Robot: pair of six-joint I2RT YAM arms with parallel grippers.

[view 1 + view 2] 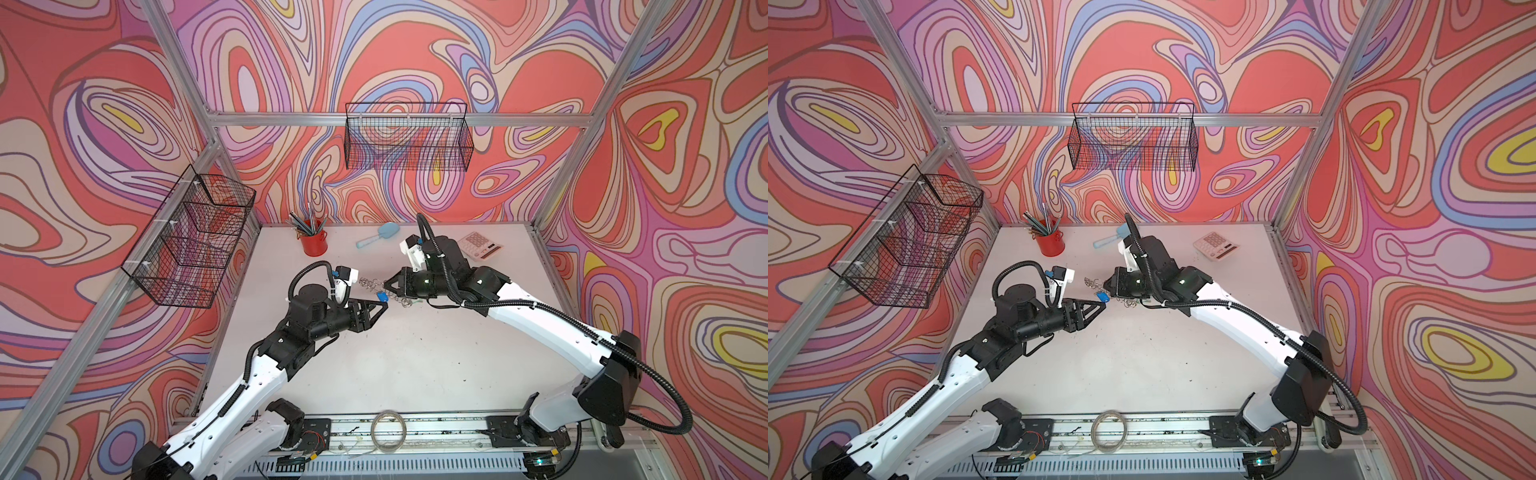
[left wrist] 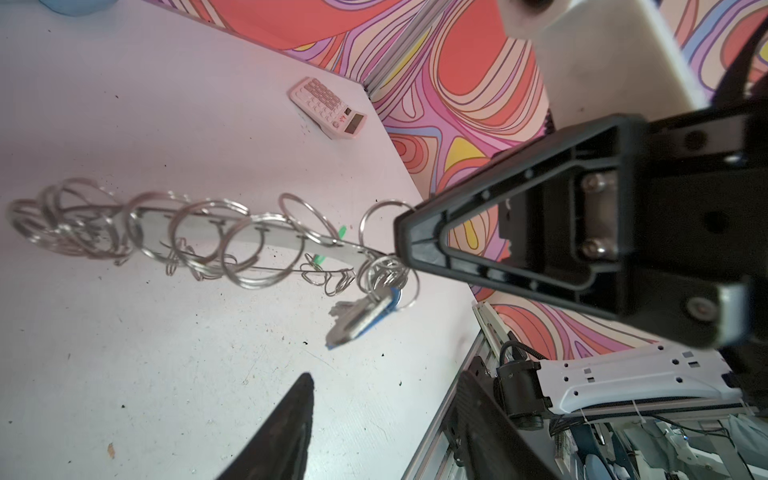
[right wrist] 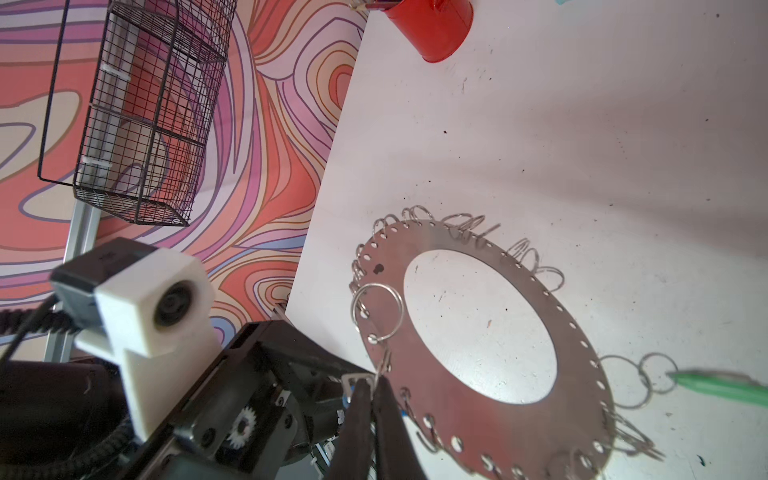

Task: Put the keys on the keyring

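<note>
My right gripper (image 3: pixel 374 383) is shut on the rim of the keyring (image 3: pixel 575 399), a flat grey disc with a big round hole and small wire rings along its edge. It holds the keyring (image 2: pixel 266 239) tilted above the table; in both top views the keyring (image 1: pixel 371 284) (image 1: pixel 1093 282) sits mid-table. A key with a blue tag (image 2: pixel 368 316) (image 1: pixel 381 296) (image 1: pixel 1102 296) hangs from small rings at the rim beside the right fingertips. The green-tagged key (image 3: pixel 723 384) trails from two linked rings on the opposite rim. My left gripper (image 2: pixel 388 376) (image 1: pixel 384 306) is open, empty, just below the blue key.
At the back of the table stand a red cup of pencils (image 1: pixel 313 245), a pale blue scoop (image 1: pixel 374 235) and a pink calculator (image 1: pixel 480 246) (image 2: pixel 328 109). Wire baskets hang on the left wall (image 1: pixel 191 241) and back wall (image 1: pixel 409 139). A plain thin hoop (image 1: pixel 388 430) lies on the front rail.
</note>
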